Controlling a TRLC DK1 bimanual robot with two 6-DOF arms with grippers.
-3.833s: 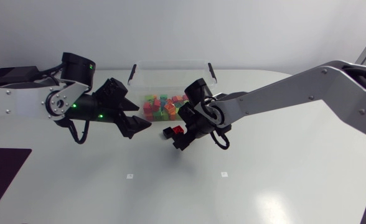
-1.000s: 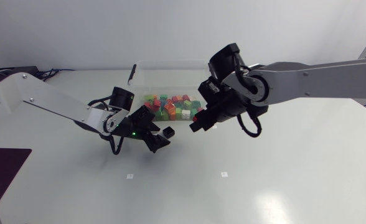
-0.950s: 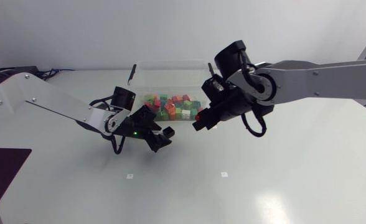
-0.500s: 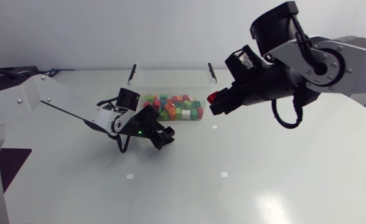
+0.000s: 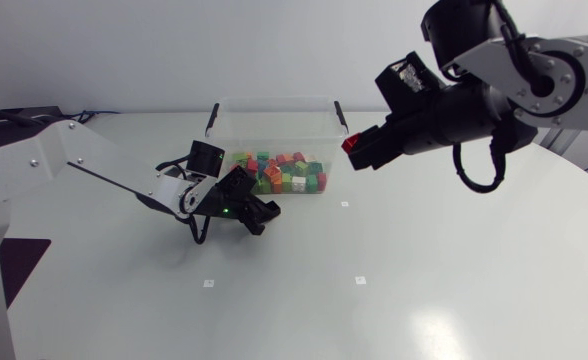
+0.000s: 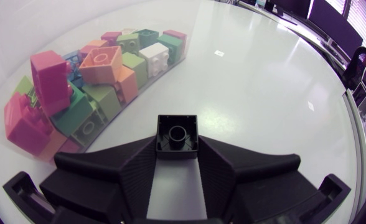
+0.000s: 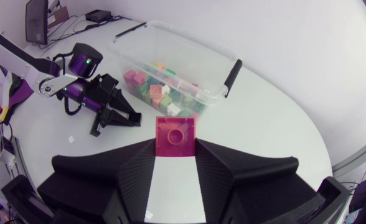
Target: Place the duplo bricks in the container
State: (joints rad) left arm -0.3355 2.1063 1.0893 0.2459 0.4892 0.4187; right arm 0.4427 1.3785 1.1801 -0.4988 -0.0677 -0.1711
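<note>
1. Lifted within a few seconds from low at the front wall of the container [image 5: 274, 102] to high off its right end: right arm [image 5: 534, 70], biggest thing in shot. Stretched over the same span from the container's left side to its front-left corner: left arm [image 5: 84, 160].
2. Spread beneath the container: table [image 5: 424, 280], white, smooth, faintly glossy.
3. Centre stage: the container itself, clear thin-walled plastic with rounded corners, open-topped, with black clip handles [image 5: 340, 115] at both ends.
4. Heaped on the container's floor: bricks [image 5: 279, 178], hard shiny plastic, boxy and studded, in pink, green, orange, red and white.
5. Clamped from two sides on a red brick [image 7: 175, 132], well above and to the right of the container: right gripper [image 7: 175, 148], broad matte-black wedges. Shows the brick's hollow underside with its round tube.
6. Clamped likewise on a black brick [image 6: 177, 132], low and just outside the container's front wall: left gripper [image 6: 177, 149], holding at the fingertips only.
7. Likely trouble:
   - Could bounce off the rim or the heap and land outside the container, if the red brick is released from that height.
   - Could slip from so shallow a hold on slick plastic during the lift over the wall.
   - Could nudge the light container, with the wedges so near its wall.
   - Could clash above the container, if both arms come in together.
</note>
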